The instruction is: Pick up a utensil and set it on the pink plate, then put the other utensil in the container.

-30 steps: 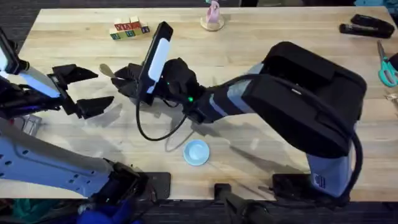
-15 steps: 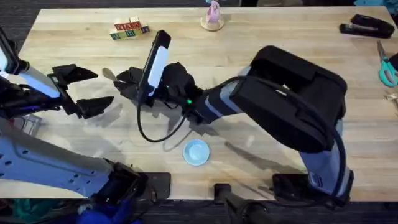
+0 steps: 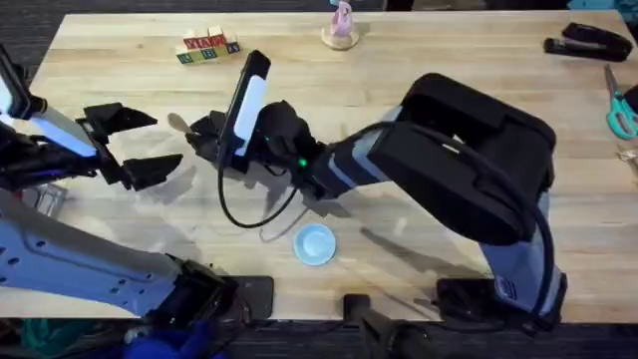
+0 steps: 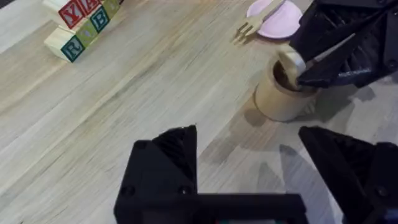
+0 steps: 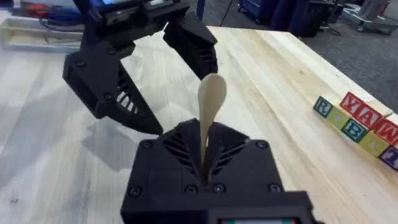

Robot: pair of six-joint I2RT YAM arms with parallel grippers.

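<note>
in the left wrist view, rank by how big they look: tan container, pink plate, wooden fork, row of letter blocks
1. Row of letter blocks, cut off by the frame
2. Tan container
3. Pink plate, partly hidden, so unsure against the container
4. Wooden fork

Ahead of your left gripper (image 4: 249, 180), the right gripper (image 4: 348, 46) holds the spoon (image 4: 291, 62) over the container (image 4: 280, 96).

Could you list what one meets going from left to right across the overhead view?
Left end effector → wooden spoon → blue dish → pink figurine → black stapler → scissors.
</note>
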